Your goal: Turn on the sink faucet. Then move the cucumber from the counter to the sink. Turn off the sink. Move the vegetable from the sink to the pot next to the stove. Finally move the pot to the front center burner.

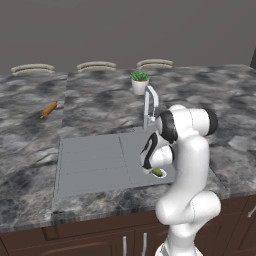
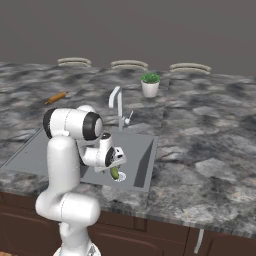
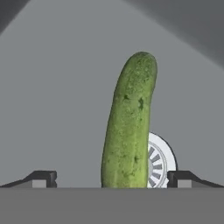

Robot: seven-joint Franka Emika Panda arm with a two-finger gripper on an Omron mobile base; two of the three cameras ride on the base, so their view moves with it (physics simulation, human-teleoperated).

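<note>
A small dark green cucumber [image 3: 129, 127] lies on the floor of the grey sink [image 1: 90, 160], one end over the round silver drain [image 3: 161, 164]. It also shows as a green end under the hand [image 1: 158, 172] [image 2: 114, 173]. My gripper [image 3: 111, 180] hangs open just above it, pointing down into the basin, with a dark fingertip on each side and not touching it. The hand [image 1: 152, 166] [image 2: 116, 166] is low in the right half of the sink [image 2: 142, 150]. Behind the basin on the dark marbled counter [image 1: 100, 100] stands the silver arched sink faucet [image 1: 149, 105] [image 2: 118, 105].
A small potted plant [image 1: 140, 82] [image 2: 150, 85] stands behind the faucet. A wooden rolling pin [image 1: 49, 109] [image 2: 56, 98] lies on the counter at the far left. The ribbed drainboard [image 1: 87, 162] takes the sink's left half. Dark cabinets run below the counter's front edge.
</note>
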